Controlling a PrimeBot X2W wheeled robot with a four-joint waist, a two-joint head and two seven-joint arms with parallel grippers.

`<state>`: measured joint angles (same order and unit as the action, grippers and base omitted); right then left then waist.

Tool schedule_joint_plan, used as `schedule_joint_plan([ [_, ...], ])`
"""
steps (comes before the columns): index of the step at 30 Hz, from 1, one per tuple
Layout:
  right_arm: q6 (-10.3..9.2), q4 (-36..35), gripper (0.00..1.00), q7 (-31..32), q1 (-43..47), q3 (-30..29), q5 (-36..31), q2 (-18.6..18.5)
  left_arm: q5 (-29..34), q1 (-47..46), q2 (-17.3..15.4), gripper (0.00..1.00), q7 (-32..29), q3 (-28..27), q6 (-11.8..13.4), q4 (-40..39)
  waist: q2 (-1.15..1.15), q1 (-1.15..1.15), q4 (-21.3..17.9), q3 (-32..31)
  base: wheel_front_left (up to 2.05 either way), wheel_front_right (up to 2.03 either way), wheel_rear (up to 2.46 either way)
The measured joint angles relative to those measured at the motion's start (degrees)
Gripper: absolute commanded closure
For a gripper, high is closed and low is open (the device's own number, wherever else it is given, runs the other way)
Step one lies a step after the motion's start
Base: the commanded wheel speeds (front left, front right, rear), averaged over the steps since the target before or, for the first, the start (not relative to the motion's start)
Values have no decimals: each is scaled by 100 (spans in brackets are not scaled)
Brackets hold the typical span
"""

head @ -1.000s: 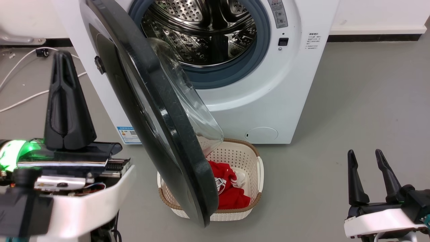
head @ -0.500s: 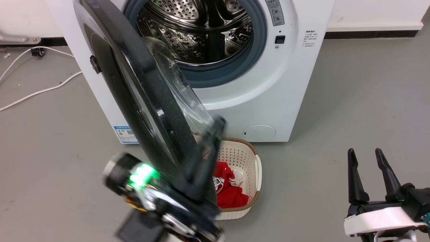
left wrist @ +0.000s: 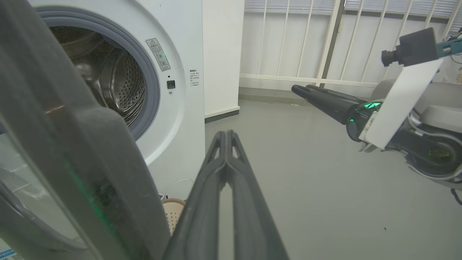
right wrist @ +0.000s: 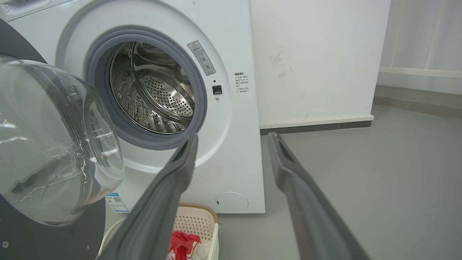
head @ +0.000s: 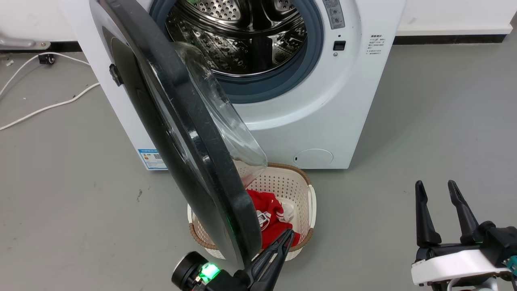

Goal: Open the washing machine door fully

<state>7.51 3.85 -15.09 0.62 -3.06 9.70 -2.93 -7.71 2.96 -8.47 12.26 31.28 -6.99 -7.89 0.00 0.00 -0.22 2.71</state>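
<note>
1. Right now the washing machine door [head: 190, 133] stands about half open. It is hinged on the machine's left, its rim runs near to far, and its near edge hangs over the basket [head: 311, 202].
2. My left fingers [head: 282, 245] are the nearer pair, pressed together and empty. They sit just right of that near rim and are possibly touching it.
3. My right fingers [head: 420, 202] are spread apart, empty, and well off to the right.
4. I judge the next push goes leftward.

Left gripper [head: 289, 233] closed, right gripper [head: 435, 186] parted
</note>
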Motion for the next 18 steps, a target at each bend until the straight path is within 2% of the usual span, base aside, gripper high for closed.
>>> schedule_joint_plan([
  [13, 0, 86, 0, 0, -60, 88, 81, 0, -86, -767, 402, 100, 207, -40, 227, 939, 0, 0, -76, 20, 0, 0, 0],
  [18, 0, 127, 0, 0, -59, 154, 146, 0, -132, -903, 460, 100, 252, -98, 417, 1239, 0, 0, -97, -6, 0, 0, 0],
])
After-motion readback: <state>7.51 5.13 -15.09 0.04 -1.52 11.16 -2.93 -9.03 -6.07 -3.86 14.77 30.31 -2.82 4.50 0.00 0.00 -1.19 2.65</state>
